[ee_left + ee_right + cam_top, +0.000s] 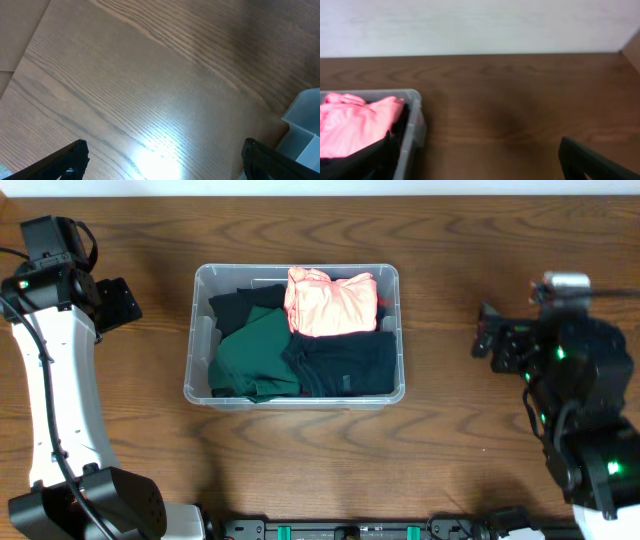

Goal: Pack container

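The clear plastic container (199, 330) sits at the table's middle, holding a pink garment (331, 302), a green garment (255, 355) and black clothes (345, 362). My left gripper (118, 303) is open and empty, left of the container; in the left wrist view its fingers (162, 160) frame bare wood, with the container's corner (302, 122) at the right. My right gripper (488, 338) is open and empty, right of the container. The right wrist view shows the container's rim (415, 120) and the pink garment (355, 120) at the lower left.
The wooden table (450, 250) surrounds the container on all sides. A pale wall (480, 22) stands behind the table's far edge. Black fixtures line the front edge (350, 528).
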### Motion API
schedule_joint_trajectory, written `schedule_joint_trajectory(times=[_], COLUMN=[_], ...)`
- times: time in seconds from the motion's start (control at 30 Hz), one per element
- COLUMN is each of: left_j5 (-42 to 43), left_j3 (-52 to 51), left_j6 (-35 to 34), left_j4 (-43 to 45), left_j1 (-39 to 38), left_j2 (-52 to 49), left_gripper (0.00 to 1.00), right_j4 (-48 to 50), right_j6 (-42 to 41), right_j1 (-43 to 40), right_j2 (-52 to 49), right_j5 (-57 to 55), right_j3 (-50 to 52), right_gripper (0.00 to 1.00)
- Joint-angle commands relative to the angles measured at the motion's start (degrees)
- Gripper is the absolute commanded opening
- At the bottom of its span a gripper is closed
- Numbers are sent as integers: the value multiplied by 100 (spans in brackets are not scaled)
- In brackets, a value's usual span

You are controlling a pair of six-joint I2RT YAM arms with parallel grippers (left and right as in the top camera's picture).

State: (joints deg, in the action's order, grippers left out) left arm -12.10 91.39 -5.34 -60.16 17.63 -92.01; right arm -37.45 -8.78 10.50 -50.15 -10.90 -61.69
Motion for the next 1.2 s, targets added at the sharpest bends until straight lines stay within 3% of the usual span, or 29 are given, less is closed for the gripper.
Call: schedule_joint_trajectory(times=[0.0,0.27,0.5,0.87,1.17], left_j5=[-57,-57,-57,-57,-57], left_j3=[72,72,72,72,72], left_j6=[11,11,11,11,11], left_j4=[-24,-22,-22,-24,-22], left_j1=[20,20,20,20,20], left_j2=[70,70,70,70,70], left_gripper=[98,98,98,98,98], right_j4=[293,728,745,809,809], right_j6=[-127,-127,-131,-146,-98], right_j1=[-280,-348,-350,-560,-573], right_j2=[575,2240,3593,4992,4986], right_j5=[243,122,127,127,118], right_j3=[817,2922,4116,4964,5088], right_gripper=[99,99,99,99,99])
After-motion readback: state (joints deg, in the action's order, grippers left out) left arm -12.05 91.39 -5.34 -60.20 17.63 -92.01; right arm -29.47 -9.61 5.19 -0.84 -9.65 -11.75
